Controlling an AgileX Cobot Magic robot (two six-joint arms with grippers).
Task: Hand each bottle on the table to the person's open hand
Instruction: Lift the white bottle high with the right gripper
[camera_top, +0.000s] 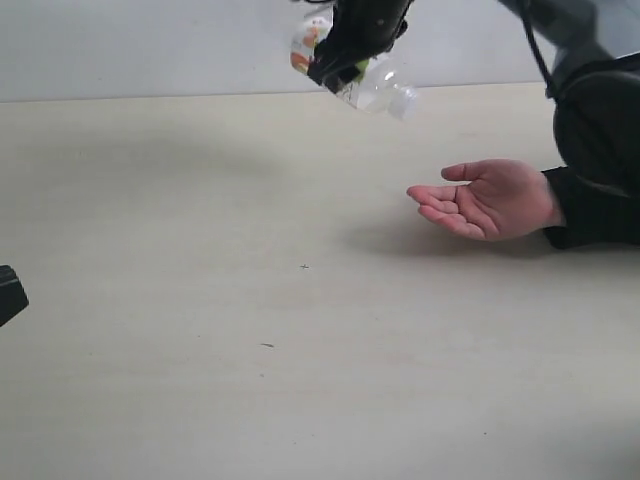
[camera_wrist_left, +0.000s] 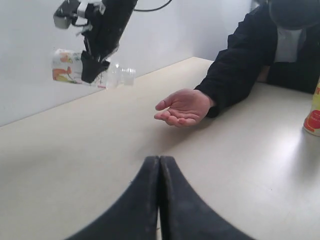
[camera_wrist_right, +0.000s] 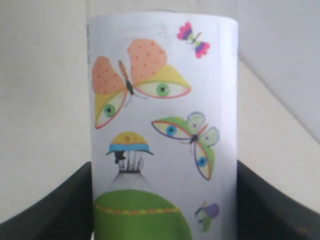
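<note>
My right gripper (camera_top: 345, 72) is shut on a clear bottle (camera_top: 385, 90) with a green-white butterfly label, holding it tilted in the air above the far side of the table (camera_top: 200, 300). The wrist view shows the label (camera_wrist_right: 160, 125) filling the gap between both black fingers (camera_wrist_right: 75, 200). The person's open hand (camera_top: 485, 200) rests palm up on the table, to the right of and below the held bottle. My left gripper (camera_wrist_left: 160, 159) is shut and empty, well above the table at the left edge (camera_top: 8, 293). From there the held bottle (camera_wrist_left: 65, 66) and the hand (camera_wrist_left: 185, 106) both show.
The person in a black jacket (camera_top: 600, 150) sits at the right side of the table. A yellow bottle with a red label (camera_wrist_left: 314, 112) stands near the person's arm, seen only in the left wrist view. A pale wall (camera_top: 150, 40) runs behind the table.
</note>
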